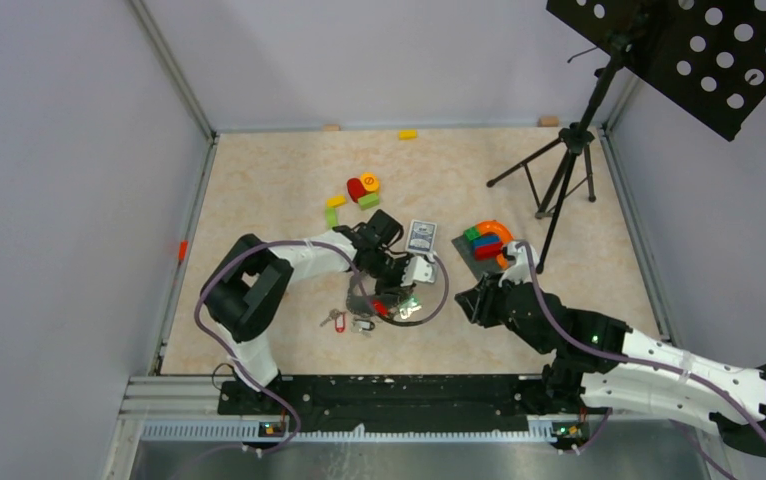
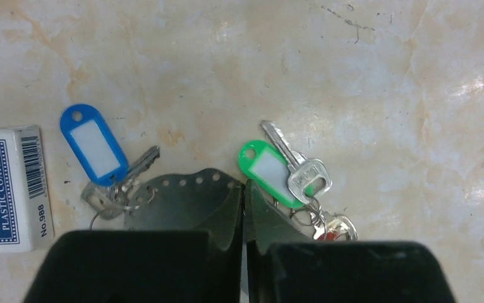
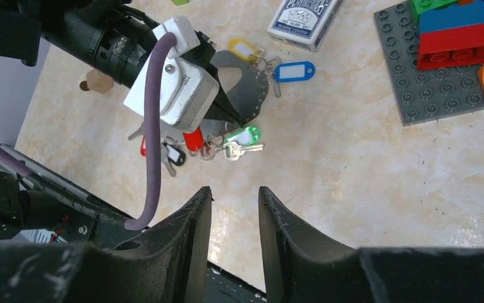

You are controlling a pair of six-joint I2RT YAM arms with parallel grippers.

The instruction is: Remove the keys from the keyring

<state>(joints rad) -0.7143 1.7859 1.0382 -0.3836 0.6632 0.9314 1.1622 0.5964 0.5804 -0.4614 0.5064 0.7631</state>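
Plainly, the keyring [image 1: 446,291] lies flat on the table [image 1: 259,200] near the card box [image 1: 421,236]; the right gripper [image 3: 233,192] hangs released, empty; the left gripper [image 2: 244,187] is clenched just beside the green-tagged key [image 2: 309,178], on what I cannot tell; it should pin the keyring firmly while one key slides off.

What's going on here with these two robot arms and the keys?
The left gripper is down on the table among the keys, its jaws shut between a green-tagged key and a blue-tagged key. Whether it pinches anything cannot be seen. The keyring lies on the table close by. The right gripper hangs off to the side, open and empty.
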